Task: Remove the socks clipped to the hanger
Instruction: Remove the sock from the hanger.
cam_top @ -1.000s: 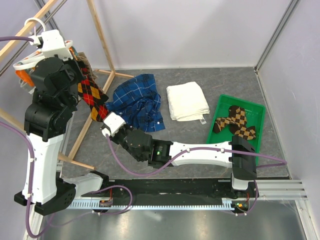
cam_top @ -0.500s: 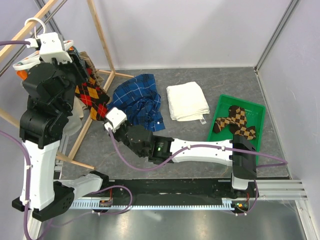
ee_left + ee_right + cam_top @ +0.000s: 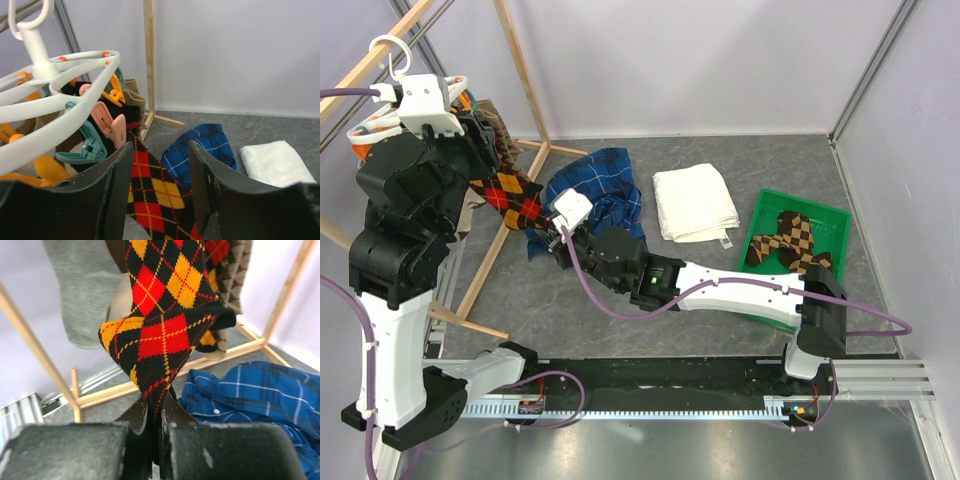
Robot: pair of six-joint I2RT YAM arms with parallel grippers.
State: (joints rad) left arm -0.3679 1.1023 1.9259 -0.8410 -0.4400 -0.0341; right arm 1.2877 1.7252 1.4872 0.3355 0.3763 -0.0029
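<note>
The white round hanger [image 3: 60, 75] hangs at the far left [image 3: 380, 112], with orange, teal and pink clothespins under it. A black, red and yellow argyle sock [image 3: 510, 195] stretches from below a pink clothespin [image 3: 112, 125] down to my right gripper [image 3: 159, 415], which is shut on the sock's lower end. My left gripper [image 3: 160, 190] stands open at the hanger, one finger on each side of that sock [image 3: 160, 195] without pinching it. A grey sock [image 3: 87, 295] and a brown patterned sock [image 3: 235, 275] hang behind. Two brown checkered socks [image 3: 790, 245] lie in the green tray.
A blue plaid shirt [image 3: 595, 200] lies crumpled just beyond my right gripper [image 3: 558, 230], with a folded white towel [image 3: 695, 200] to its right. The green tray [image 3: 840, 215] sits at the right. Wooden rack poles [image 3: 525, 80] frame the hanger, and their base bars lie on the floor.
My left gripper has opened beside the pink clothespin. My right gripper has pulled the argyle sock's end slightly farther back, stretching it out from the hanger.
</note>
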